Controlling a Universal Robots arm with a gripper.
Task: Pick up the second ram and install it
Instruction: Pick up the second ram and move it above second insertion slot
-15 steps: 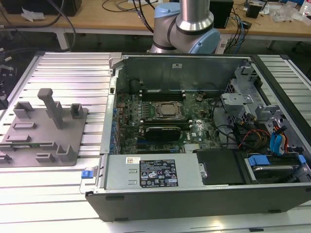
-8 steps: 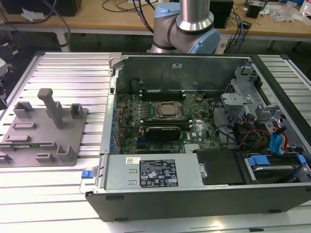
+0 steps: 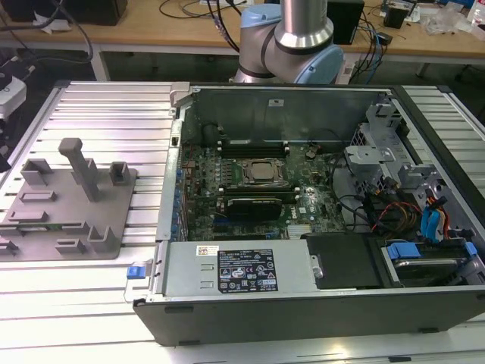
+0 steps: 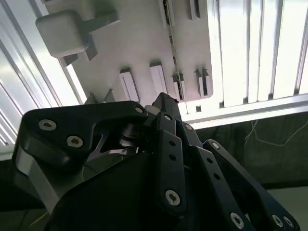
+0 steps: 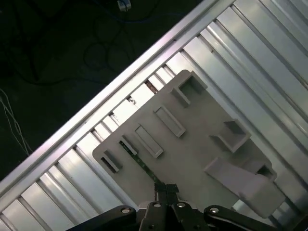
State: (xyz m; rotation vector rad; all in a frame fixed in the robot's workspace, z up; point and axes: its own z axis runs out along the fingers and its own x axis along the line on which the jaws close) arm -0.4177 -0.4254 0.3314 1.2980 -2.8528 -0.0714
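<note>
1 ribbed aluminium table [image 3: 98, 106], wooden bench [image 3: 189, 30] behind. Grey plastic tray [image 5: 192, 154] held thin green memory stick [image 5: 139, 161] in slot. Black gripper [image 5: 166, 186] hung above, fingers together.

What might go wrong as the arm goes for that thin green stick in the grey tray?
The ram sits edge-up in a narrow slot of the tray, so a gripper slightly off line might miss or knock it. The case is crowded with cables, which may snag it.
</note>
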